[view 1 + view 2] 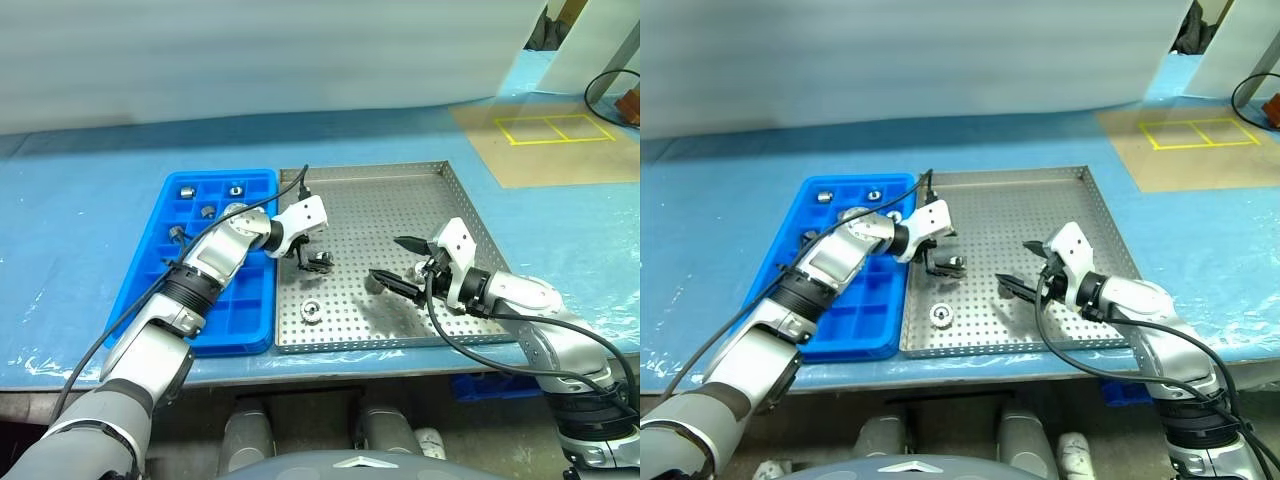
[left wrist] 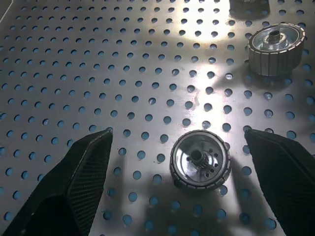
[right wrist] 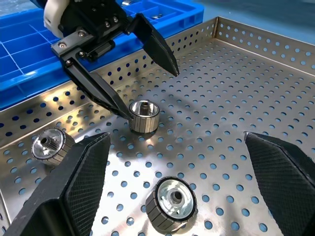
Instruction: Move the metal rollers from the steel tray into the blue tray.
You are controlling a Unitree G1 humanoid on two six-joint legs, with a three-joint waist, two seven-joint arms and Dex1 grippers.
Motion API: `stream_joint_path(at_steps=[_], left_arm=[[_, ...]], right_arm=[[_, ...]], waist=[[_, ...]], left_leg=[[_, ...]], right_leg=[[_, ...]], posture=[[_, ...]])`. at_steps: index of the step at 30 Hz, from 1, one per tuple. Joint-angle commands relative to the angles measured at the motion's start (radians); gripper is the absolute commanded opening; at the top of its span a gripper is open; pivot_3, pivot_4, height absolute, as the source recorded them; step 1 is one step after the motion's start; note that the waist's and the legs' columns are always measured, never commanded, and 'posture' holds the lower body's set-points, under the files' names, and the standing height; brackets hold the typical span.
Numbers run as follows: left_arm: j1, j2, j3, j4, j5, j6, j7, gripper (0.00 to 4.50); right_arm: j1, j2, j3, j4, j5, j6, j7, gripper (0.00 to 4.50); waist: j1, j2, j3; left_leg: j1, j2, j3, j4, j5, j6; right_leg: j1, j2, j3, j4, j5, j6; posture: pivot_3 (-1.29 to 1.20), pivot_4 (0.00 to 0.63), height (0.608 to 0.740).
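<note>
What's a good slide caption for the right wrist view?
Open left gripper straddles a metal roller on the steel tray.

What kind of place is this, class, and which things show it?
Probably a workshop or robot test bench: a perforated steel tray of metal rollers, a blue tray with compartments, and yellow tape on the table.

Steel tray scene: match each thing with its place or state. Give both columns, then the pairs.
1 left hand
2 right hand
3 blue tray
4 steel tray

A holds a few rollers in its compartments
B open, reaching in from the steel tray's right side
C open, reaching in across the blue tray
D silver, full of small holes

Pairs: 1-C, 2-B, 3-A, 4-D
</note>
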Motion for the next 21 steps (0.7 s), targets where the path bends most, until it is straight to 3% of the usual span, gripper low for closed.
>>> stream_joint_path(at_steps=[1,12,15,21], left_arm=[[-0.032,-0.002,-0.018,0.017,0.035,-0.039,-0.006,4.5],[-0.04,-0.038,-0.057,0.088,0.087,-0.056,-0.036,4.5],[-0.045,-0.051,-0.07,0.118,0.114,-0.055,-0.03,3.98],[-0.039,-0.063,-0.063,0.115,0.118,-0.047,-0.044,1.9]], right_arm=[[-0.003,0.001,-0.004,-0.043,0.012,-0.001,-0.006,4.46],[0.01,0.001,0.003,-0.046,0.008,-0.007,-0.016,4.46],[0.01,0.002,0.006,-0.046,0.008,-0.009,-0.019,4.5],[0.013,0.005,0.011,-0.047,0.005,-0.012,-0.025,4.5]], waist=[[0.0,0.0,0.0],[0.0,0.0,0.0],[0.0,0.0,0.0],[0.001,0.0,0.0]], left_leg=[[0.0,0.0,0.0,0.0,0.0,0.0],[0.0,0.0,0.0,0.0,0.0,0.0],[0.0,0.0,0.0,0.0,0.0,0.0],[0.0,0.0,0.0,0.0,0.0,0.001]], right_leg=[[0.0,0.0,0.0,0.0,0.0,0.0],[0.0,0.0,0.0,0.0,0.0,0.0],[0.0,0.0,0.0,0.0,0.0,0.0],[0.001,0.0,0.0,0.0,0.0,0.0]], posture=[[-0.25,0.15,0.74],[-0.26,0.15,0.74],[-0.26,0.15,0.74],[-0.26,0.15,0.74]])
